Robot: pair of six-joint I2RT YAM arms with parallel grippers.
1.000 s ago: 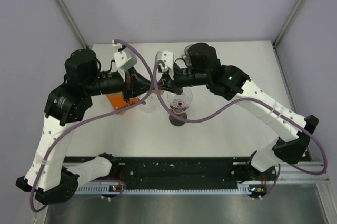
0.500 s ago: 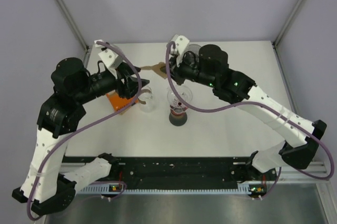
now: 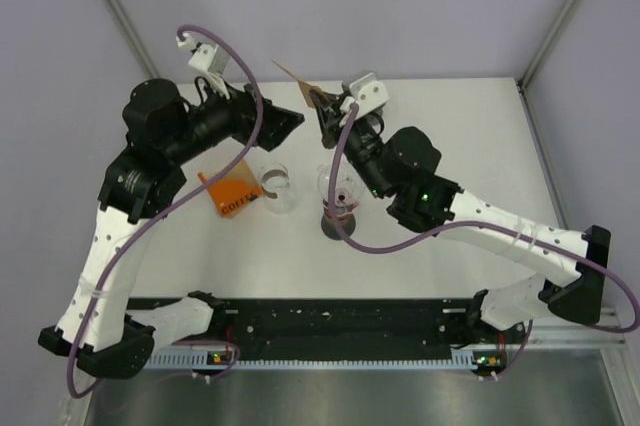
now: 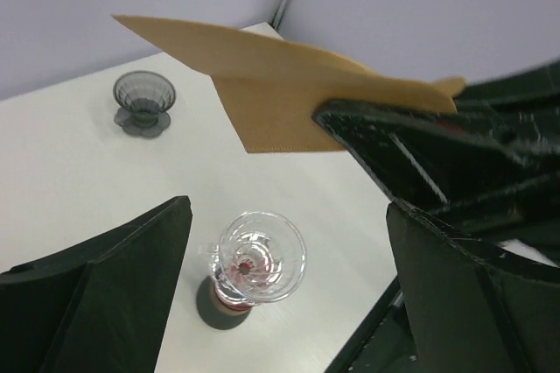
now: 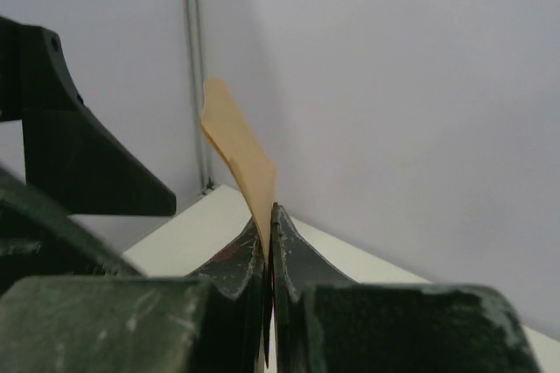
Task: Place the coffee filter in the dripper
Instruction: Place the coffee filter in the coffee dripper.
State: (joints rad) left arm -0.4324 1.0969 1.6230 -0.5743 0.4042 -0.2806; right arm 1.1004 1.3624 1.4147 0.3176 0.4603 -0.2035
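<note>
nearest you, a clear glass container (image 3: 340, 186) sits on a dark base (image 3: 337, 227), and something red shows low in it. just left of it stands a clear glass cup (image 3: 278, 186); you cannot tell what is in it. left again, an orange coffee packet (image 3: 229, 193) lies flat on the table (image 3: 450, 146). farther back, your left gripper (image 3: 288, 123) hangs with its fingers spread wide and nothing between them. beside it, your right gripper (image 3: 325, 111) is pinched tight on the edge of the brown paper filter (image 3: 297, 79), which is up in the air near the table's far edge, apart from the dripper. your left wrist view shows the small grey ribbed dripper (image 4: 143, 97) beyond.
</note>
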